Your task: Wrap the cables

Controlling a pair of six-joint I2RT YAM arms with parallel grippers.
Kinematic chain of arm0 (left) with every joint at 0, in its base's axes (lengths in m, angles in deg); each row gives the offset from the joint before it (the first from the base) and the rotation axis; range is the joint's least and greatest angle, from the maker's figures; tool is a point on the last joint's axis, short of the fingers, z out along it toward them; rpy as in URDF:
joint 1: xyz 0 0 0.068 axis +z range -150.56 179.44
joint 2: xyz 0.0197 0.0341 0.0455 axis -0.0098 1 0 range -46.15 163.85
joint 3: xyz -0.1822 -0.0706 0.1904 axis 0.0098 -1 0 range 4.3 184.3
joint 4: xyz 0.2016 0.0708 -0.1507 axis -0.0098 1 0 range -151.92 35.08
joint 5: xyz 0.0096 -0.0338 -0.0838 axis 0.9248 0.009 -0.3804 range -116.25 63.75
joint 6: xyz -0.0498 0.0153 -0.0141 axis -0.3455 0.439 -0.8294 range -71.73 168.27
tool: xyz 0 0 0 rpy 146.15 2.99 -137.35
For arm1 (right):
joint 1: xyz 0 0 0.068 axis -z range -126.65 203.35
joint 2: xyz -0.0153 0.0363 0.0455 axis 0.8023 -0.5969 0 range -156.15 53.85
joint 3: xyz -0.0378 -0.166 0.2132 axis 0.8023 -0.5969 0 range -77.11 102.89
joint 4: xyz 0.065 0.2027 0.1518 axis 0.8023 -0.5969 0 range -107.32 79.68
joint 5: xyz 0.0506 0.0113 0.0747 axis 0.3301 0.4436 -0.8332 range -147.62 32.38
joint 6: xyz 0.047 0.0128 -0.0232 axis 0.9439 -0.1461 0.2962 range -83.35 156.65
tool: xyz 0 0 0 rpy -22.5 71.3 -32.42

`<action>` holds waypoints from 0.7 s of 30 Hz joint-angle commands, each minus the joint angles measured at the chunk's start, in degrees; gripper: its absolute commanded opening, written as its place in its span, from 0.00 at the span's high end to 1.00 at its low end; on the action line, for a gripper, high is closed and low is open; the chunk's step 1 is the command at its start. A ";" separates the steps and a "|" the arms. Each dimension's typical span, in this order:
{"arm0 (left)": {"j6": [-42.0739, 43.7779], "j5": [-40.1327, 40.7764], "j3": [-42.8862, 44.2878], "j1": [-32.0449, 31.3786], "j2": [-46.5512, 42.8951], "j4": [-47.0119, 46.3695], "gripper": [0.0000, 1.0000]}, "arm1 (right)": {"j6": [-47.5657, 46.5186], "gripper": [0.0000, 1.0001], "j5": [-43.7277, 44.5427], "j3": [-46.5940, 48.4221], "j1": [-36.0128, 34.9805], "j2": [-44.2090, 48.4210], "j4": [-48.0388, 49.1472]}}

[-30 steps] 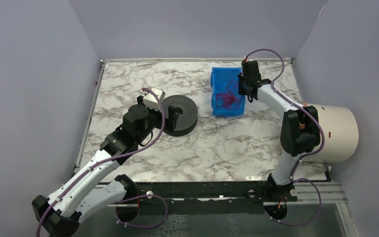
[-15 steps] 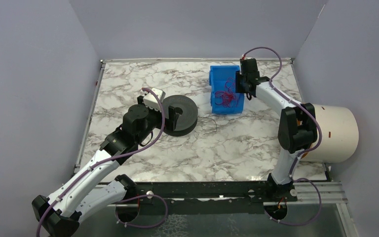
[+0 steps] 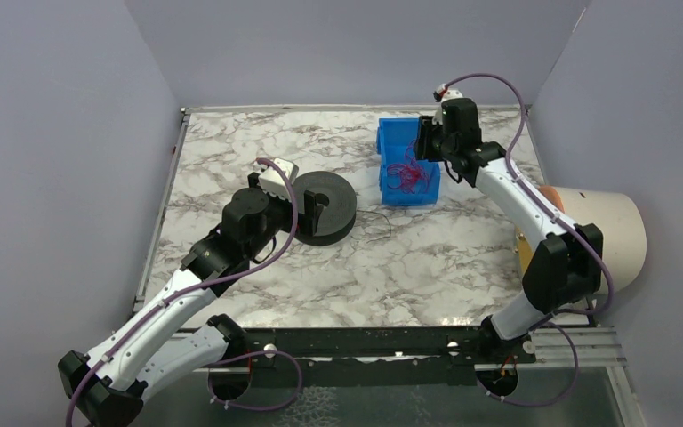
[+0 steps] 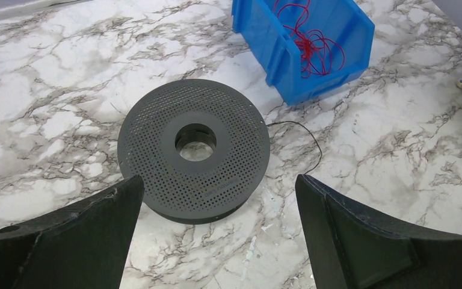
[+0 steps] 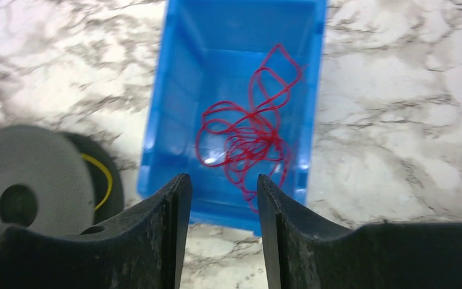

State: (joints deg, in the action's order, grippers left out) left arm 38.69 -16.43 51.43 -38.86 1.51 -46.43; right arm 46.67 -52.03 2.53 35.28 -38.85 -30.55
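The red cables [image 5: 246, 141] are lying tangled inside the blue bin [image 5: 174, 90]. The right claw [image 5: 222, 180] is hovering above, partly spread and empty, likely to pick them. The left claw [image 4: 219, 180] is hanging wide-spread over the spool [image 4: 156, 138].

Work cell, overhead view. A white marble-patterned table top [image 3: 427, 258] with grey veining spans the enclosure. Plain lilac-grey panels form the left wall [image 3: 53, 178], far wall [image 3: 356, 44] and right wall [image 3: 649, 98]. A black mounting rail [image 3: 365, 342] runs along the near edge. Lighting is even and soft.
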 commanded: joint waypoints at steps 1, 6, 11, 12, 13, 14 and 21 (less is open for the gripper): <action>-0.26 -1.34 1.47 0.19 0.00 -1.76 0.01 | 3.22 0.50 -5.17 -2.76 -2.38 2.55 0.33; -0.35 -1.67 1.56 0.19 0.01 -1.71 0.01 | 5.17 0.50 -8.80 -4.40 -4.48 2.91 1.13; -0.35 -1.60 1.55 0.22 -0.44 -1.75 0.01 | 5.71 0.50 -5.35 -5.61 -4.73 -0.35 1.73; -0.35 -1.52 1.54 0.19 -0.45 -1.77 0.01 | 5.79 0.50 -3.42 -5.78 -4.77 -1.09 1.63; -0.35 -1.44 1.48 0.16 -0.50 -1.76 0.01 | 5.78 0.50 -1.57 -5.86 -4.78 -1.73 1.52; -0.35 -1.43 1.51 0.20 -0.71 -1.77 0.01 | 5.73 0.50 0.34 -5.95 -4.76 -2.49 1.47; -0.35 -1.58 1.48 0.16 -0.90 -1.74 0.01 | 7.56 0.50 4.11 -4.72 -4.79 -8.36 1.41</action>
State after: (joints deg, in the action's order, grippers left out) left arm 38.67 -16.85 51.43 -38.86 1.53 -46.43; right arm 52.24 -52.60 -2.50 30.67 -44.25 -29.70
